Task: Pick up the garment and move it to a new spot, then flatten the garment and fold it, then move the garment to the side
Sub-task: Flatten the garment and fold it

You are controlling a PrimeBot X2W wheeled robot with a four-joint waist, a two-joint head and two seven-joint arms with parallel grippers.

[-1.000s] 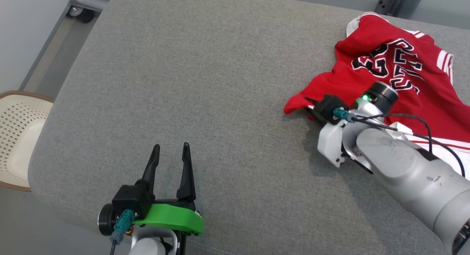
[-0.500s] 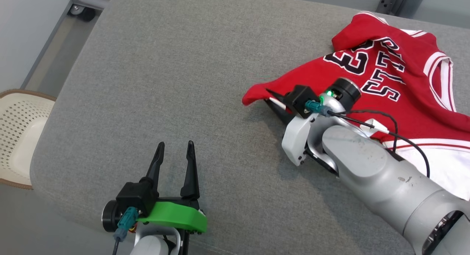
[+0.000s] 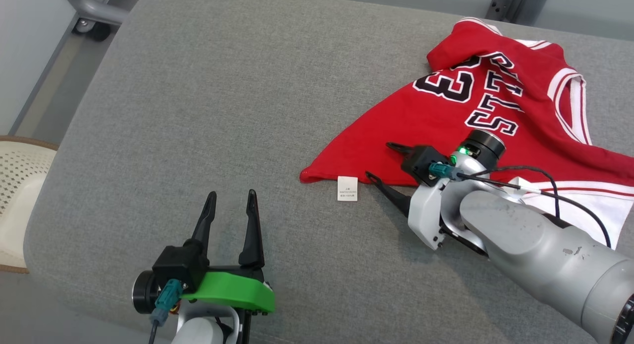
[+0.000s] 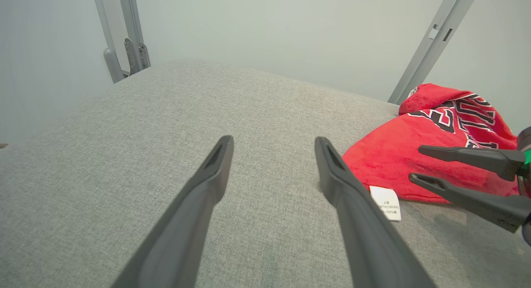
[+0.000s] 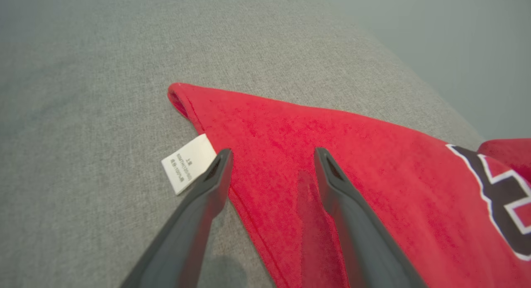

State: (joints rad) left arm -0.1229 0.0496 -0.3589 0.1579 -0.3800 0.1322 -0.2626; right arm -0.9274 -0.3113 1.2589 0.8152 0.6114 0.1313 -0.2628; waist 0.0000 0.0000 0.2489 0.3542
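Two grippers noted over the grey padded surface [image 3: 198, 96]. Left gripper [image 3: 232, 194] hovered near the front edge, well apart from the red jersey [image 3: 436, 116], fingers pointing away from the robot; jaws wide, bare grey fabric beneath them. Right gripper [image 3: 379, 160] lay at the jersey's near hem, fingers aimed toward the robot's left; jaws wide apart, not clamped on the cloth. Right wrist view: one finger [image 5: 336, 184] was over red fabric, the other had its tip just beside the white care label [image 5: 188, 163], and the hem ran between the two. Could not tell whether the fingertips touched the cloth.

Jersey lay on the right and far part of the surface. One corner was drawn out flat to a point toward the middle, the label sticking out from the hem near that corner. Far portion was bunched and folded over, black-and-white lettering and a "23" facing up, white-striped trim along the right side.

Off the surface: pale perforated basket [image 3: 22, 160] at left, caster wheel [image 3: 94, 30] at upper left.
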